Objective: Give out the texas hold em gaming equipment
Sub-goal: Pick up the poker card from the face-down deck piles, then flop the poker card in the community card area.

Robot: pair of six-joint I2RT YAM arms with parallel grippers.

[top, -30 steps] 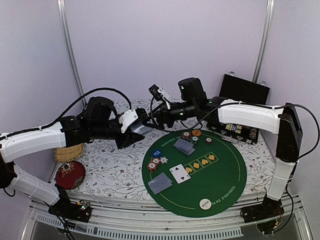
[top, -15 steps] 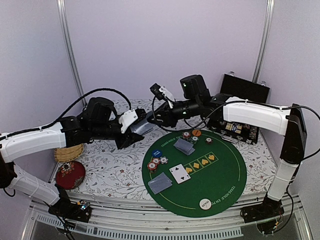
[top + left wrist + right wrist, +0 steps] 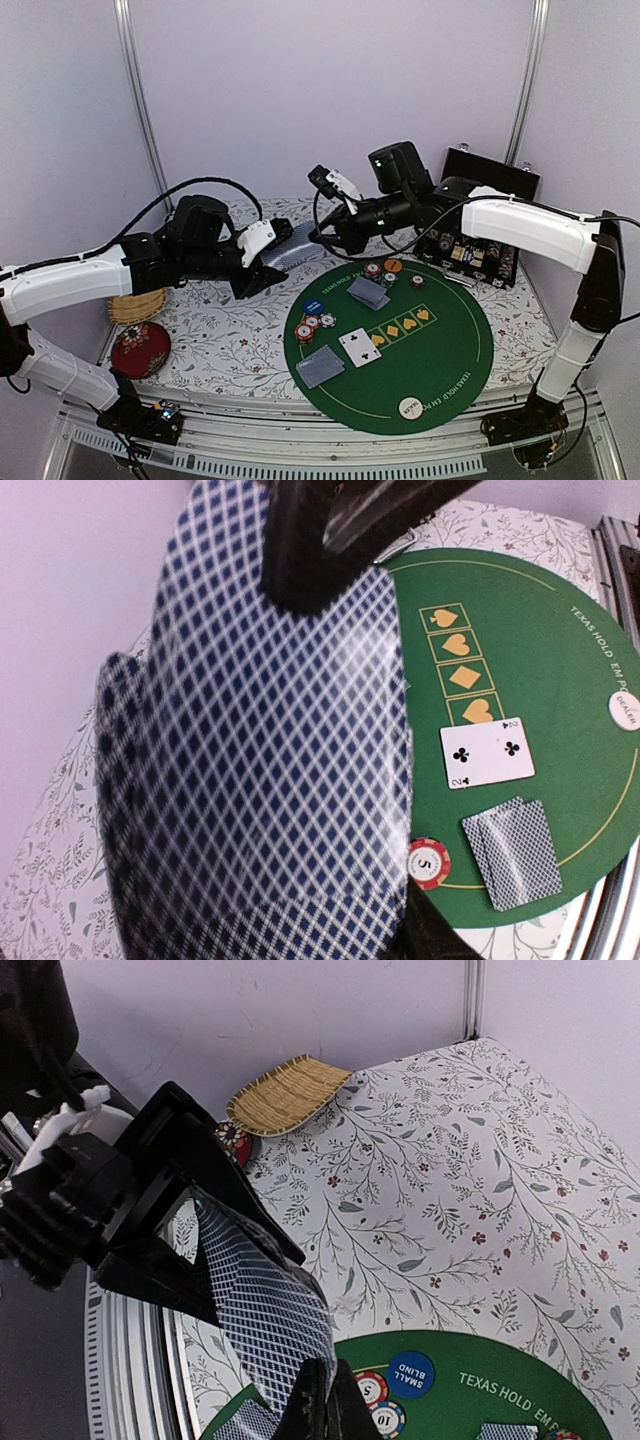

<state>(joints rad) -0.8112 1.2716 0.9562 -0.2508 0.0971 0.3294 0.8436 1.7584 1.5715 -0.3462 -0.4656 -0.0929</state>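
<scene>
Left pincer: the left pincer (image 3: pixel 274 256) hangs above the flowered table (image 3: pixel 230 345), off the 10 o'clock edge of the mat. It is clamped on the deck of cards (image 3: pixel 287 258), whose diamond-patterned backs fill the left wrist view.
Right pincer: the right pincer (image 3: pixel 322 1400) meets the deck from its 3 o'clock side. Its fingertips are together, pinching the edge of the top card (image 3: pixel 265 1320), which sits askew of the cards behind it.
Mat: a round green mat (image 3: pixel 440 350) lies on the table in front of the right arm.
Face-up card: a two of clubs (image 3: pixel 359 346) lies near the mat's middle, touching the 9 o'clock end of the row of gold suit marks.
Face-down cards: the near pair (image 3: pixel 320 366) lies at 8 o'clock on the mat and the far pair (image 3: pixel 368 292) at 11 o'clock.
Chips: the side chips (image 3: pixel 312 325) lie at 9 o'clock and the far chips (image 3: pixel 380 272) at 12 o'clock.
Discs: the blue disc (image 3: pixel 314 306) is at 10 o'clock, just beside the side chips. The orange disc (image 3: pixel 393 266) is beside the far chips. The white dealer disc (image 3: pixel 409 406) is at 6 o'clock near the rim.
Off the mat: an open black case (image 3: pixel 480 250) stands at 1 o'clock. A straw basket (image 3: pixel 137 305) and a red cushion (image 3: pixel 139 348) lie under the left arm.
</scene>
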